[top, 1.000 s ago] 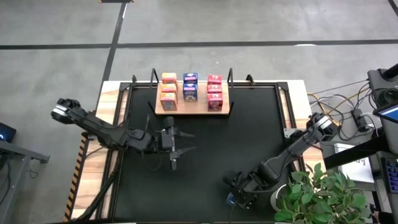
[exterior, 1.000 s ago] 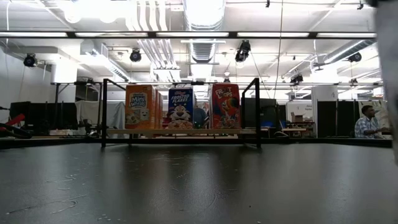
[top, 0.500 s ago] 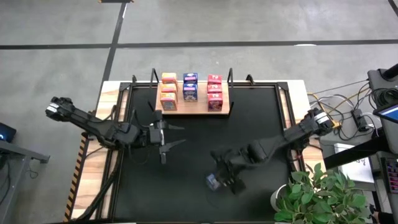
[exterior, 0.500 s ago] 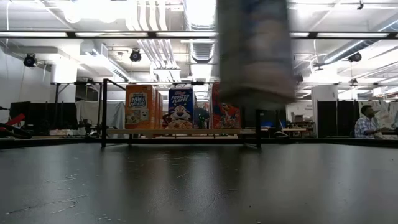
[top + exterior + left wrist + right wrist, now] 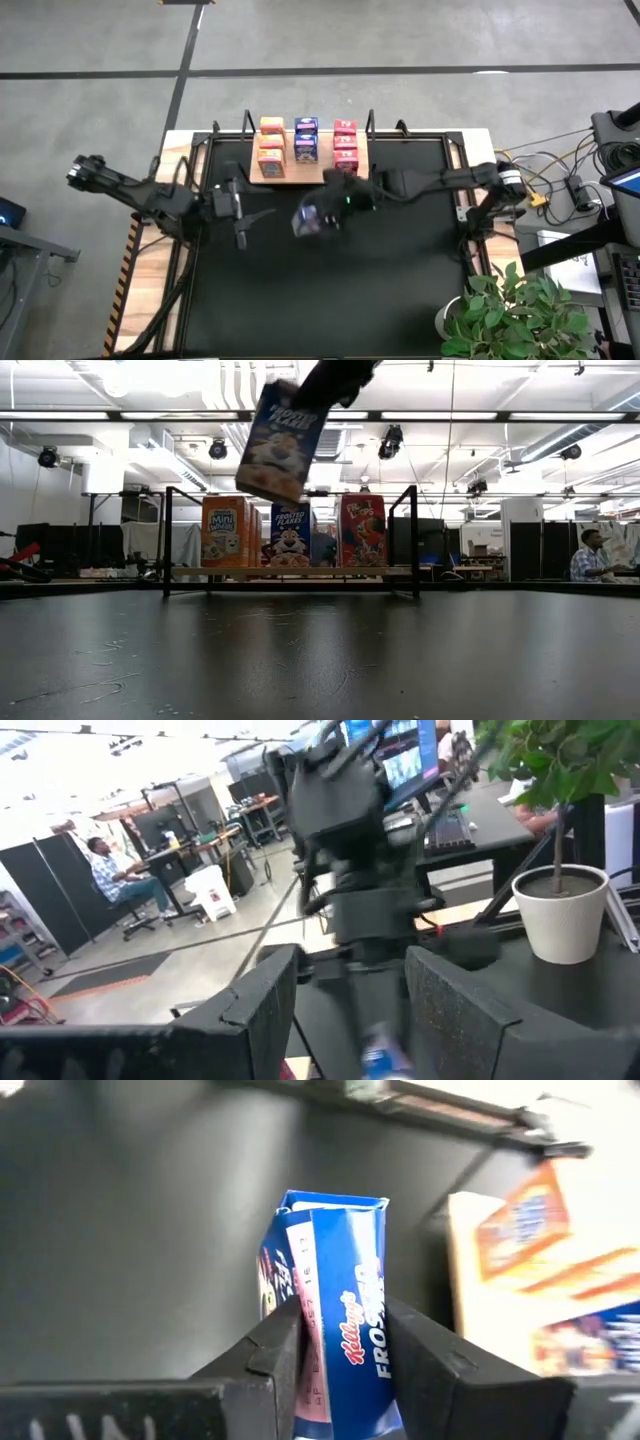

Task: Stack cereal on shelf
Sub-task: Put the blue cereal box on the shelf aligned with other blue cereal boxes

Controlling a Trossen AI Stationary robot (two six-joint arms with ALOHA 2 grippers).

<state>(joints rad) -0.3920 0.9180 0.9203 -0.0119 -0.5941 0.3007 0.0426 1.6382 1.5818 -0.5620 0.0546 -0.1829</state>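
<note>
Cereal: eight small boxes stand on the shelf (image 5: 310, 173), a light-wood board at the far edge of the desk (image 5: 330, 290). From above they form three columns: orange boxes (image 5: 271, 145) on the left, blue boxes (image 5: 306, 141) in the middle, red boxes (image 5: 345, 147) on the right. The blue column holds two boxes, the others three each. Black posts (image 5: 167, 540) rise at the shelf ends.

Ninth box, a blue box (image 5: 279, 440), is off the desk, clamped in the right hand (image 5: 322, 214). Right wrist view: both dark fingers (image 5: 275, 1350) press on its broad faces, box (image 5: 335, 1330) sitting between them with printed side showing. High view: right arm reaches across from the right edge of the desk, hand and box just in front of the shelf, near its middle. Low view: box hangs tilted, above and in front of the shelf, over the gap between the orange and blue front boxes.

Left hand (image 5: 243, 214) hovers over the left part of the desk, near the shelf's left corner, fingers (image 5: 262, 1010) spread apart, nothing between them. Left wrist view looks at the right arm.

Potted plant (image 5: 510, 310) stands at the near right corner. A person (image 5: 592, 558) sits in the room behind.
</note>
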